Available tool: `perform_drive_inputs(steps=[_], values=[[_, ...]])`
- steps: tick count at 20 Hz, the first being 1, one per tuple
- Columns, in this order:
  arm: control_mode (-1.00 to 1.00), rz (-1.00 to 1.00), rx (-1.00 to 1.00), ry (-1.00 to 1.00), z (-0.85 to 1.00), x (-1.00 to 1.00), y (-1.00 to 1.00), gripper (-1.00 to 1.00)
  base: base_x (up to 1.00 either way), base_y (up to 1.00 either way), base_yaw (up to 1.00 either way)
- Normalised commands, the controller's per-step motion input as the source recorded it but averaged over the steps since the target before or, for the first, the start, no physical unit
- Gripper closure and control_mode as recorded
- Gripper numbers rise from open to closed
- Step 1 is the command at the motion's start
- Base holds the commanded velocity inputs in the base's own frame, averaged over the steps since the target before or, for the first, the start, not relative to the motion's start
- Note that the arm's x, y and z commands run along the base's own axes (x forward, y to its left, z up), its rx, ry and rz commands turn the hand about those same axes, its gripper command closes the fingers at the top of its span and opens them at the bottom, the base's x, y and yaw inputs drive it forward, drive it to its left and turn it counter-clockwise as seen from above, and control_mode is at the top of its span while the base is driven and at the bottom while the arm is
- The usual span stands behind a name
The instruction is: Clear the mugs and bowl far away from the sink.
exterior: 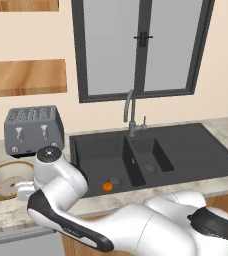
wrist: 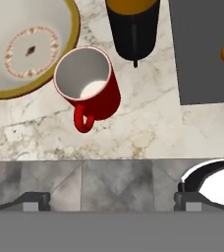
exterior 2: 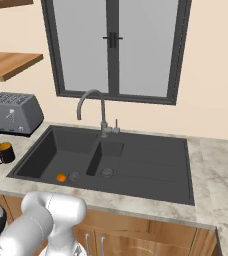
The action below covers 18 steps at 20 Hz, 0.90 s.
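Observation:
In the hand view a glossy red mug (wrist: 87,86) stands upright on the marble counter, its handle turned toward my fingers. The bowl (wrist: 28,44) with its tan rim and cream inside sits right beside it, nearly touching. On the mug's other side is the black mug (wrist: 132,27) with an orange-yellow inside. My gripper (wrist: 111,202) hovers above the counter, open and holding nothing, with the red mug ahead of it. The dark sink (exterior: 186,145) lies to the right of the bowl (exterior: 6,180). From the right base view the black mug (exterior 2: 5,152) stands left of the sink (exterior 2: 136,165).
A grey toaster (exterior: 33,131) stands against the wall behind the bowl. A curved metal faucet (exterior: 130,112) rises at the sink's back edge. A small orange object (exterior: 107,186) lies in the left basin. Bare marble counter (exterior 2: 221,170) stretches right of the sink.

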Motion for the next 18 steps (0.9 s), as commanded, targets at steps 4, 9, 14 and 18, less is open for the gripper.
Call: perform_drive_inputs(steps=[4,9,14,18], values=[[-1.00,0.00,0.00,0.00,-0.18,0.24,0.01,-1.00,0.00,0.00,0.00],[-1.00,0.00,0.00,0.00,-0.21,0.26,0.03,-1.00,0.00,0.00,0.00],[-1.00,0.00,0.00,0.00,-0.17,0.25,0.11,-1.00,0.00,0.00,0.00],[-1.00,0.00,0.00,0.04,-0.11,0.12,0.24,-1.00,0.00,0.00,0.00]])
